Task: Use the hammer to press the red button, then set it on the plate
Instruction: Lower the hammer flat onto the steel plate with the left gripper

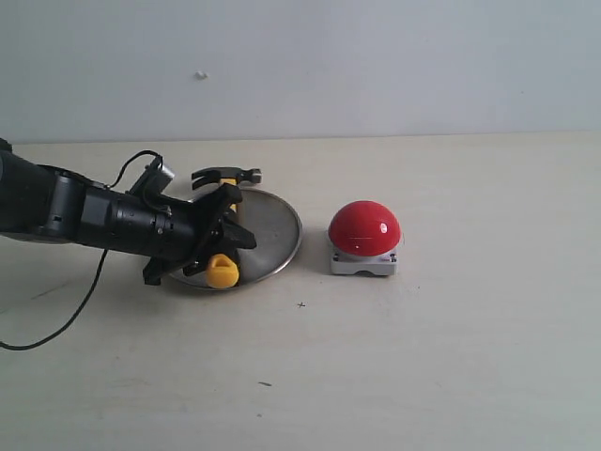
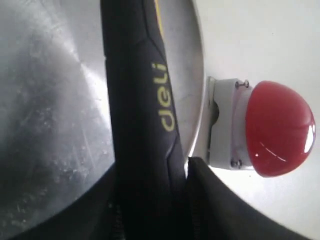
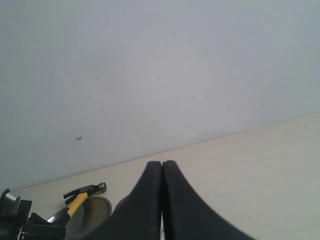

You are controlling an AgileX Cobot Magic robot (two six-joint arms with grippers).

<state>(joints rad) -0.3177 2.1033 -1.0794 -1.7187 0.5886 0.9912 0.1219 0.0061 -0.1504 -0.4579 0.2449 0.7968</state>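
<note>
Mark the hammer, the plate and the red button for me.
hammer [image 2: 142,130]: left wrist view, black handle beside the yellow lettering.
plate [image 1: 274,225]: exterior view, bare metal inside the rim.
red button [image 1: 364,225]: exterior view, middle of the red dome.

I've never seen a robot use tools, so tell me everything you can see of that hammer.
The hammer is a claw hammer: dark, steel-looking head, black grip with yellow "deli" lettering, yellow end. It lies across the plate, with the head past the far rim and the yellow end at the near rim. The left gripper has its fingers on either side of the handle; whether they grip it is unclear.
</note>
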